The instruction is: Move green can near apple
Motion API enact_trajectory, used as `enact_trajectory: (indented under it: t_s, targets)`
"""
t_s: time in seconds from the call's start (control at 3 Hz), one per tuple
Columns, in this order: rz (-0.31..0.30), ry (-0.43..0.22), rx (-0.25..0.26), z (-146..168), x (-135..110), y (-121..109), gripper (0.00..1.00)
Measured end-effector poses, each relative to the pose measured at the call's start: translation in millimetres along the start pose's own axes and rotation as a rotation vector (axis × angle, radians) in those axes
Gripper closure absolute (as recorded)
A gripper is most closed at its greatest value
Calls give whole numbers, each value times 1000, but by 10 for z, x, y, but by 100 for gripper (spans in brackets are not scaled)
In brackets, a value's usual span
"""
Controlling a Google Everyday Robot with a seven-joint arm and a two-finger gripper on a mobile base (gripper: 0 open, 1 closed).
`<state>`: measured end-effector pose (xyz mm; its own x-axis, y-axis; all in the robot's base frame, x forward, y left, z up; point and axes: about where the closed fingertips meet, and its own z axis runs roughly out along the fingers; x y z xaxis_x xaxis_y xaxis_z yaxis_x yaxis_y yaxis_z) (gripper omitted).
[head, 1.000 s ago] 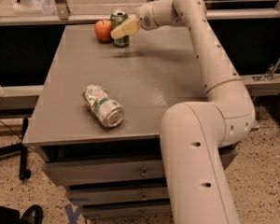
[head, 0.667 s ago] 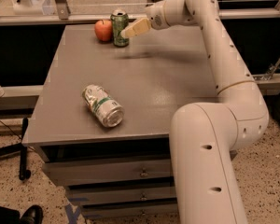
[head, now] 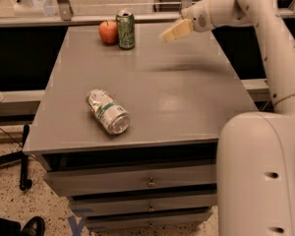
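A grey table [head: 187, 107] with drawers [head: 147, 181] under its top is seen on a speckled floor, with a metal rail [head: 88, 18] running behind its far edge. The green can [head: 126, 30] is stood upright near the far edge, left of the middle. The apple [head: 108, 32] is set just beside it on the left, so close that the two appear to touch, though contact cannot be confirmed. The apple is shorter than the can, and its stem points up.

A silver can [head: 108, 111] with a green band is laid on its side nearer the front of the table, well apart from the other two, with one end turned toward the front right.

The gripper [head: 173, 32] is held in the air to the right of the green can, clear of it and above the far part of the table. Nothing is held in it; whether it is spread or closed cannot be told. A faint shadow [head: 182, 67] is cast on the tabletop below it. The white arm [head: 265, 43] is seen reaching in from the right, with its large lower segment filling the bottom right corner.

A dark shoe [head: 33, 225] is seen at the bottom left.
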<state>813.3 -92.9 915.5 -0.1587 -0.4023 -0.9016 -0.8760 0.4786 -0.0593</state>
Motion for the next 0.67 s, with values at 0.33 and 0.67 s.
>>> enact_trajectory:
  t_s: [0.33,0.67]
  targets:
    - [38,-25,-9,-570,159,113,0]
    - [56,-20,-3,-677,269,106,0]
